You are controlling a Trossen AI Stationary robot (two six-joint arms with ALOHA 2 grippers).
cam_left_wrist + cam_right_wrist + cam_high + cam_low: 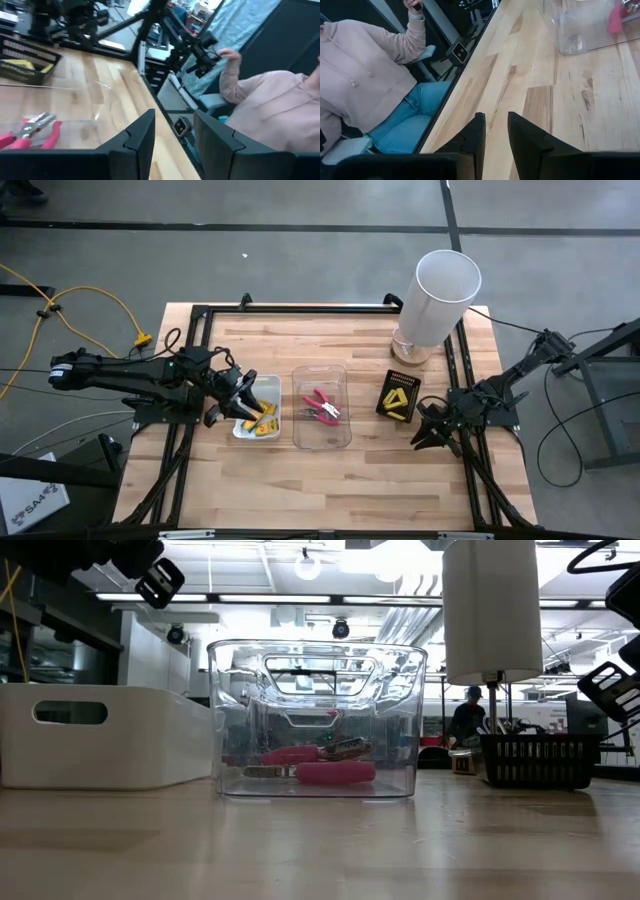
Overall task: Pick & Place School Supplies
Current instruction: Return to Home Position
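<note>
The right gripper (496, 119) hangs over the wooden table (540, 100), fingers slightly parted. Far ahead stands a clear tray (580, 32) holding something pink (615, 17). A person in a pink hoodie (365, 65) sits beside the table's edge.

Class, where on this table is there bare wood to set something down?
Free: table strip between the clear tray and the edge opposite the white cylinder; also wood left of that cylinder. Crowded: white tray to black basket.

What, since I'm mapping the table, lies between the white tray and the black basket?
The clear tray, holding pink-handled pliers, sits between the white tray and the black basket; the high view shows this.
</note>
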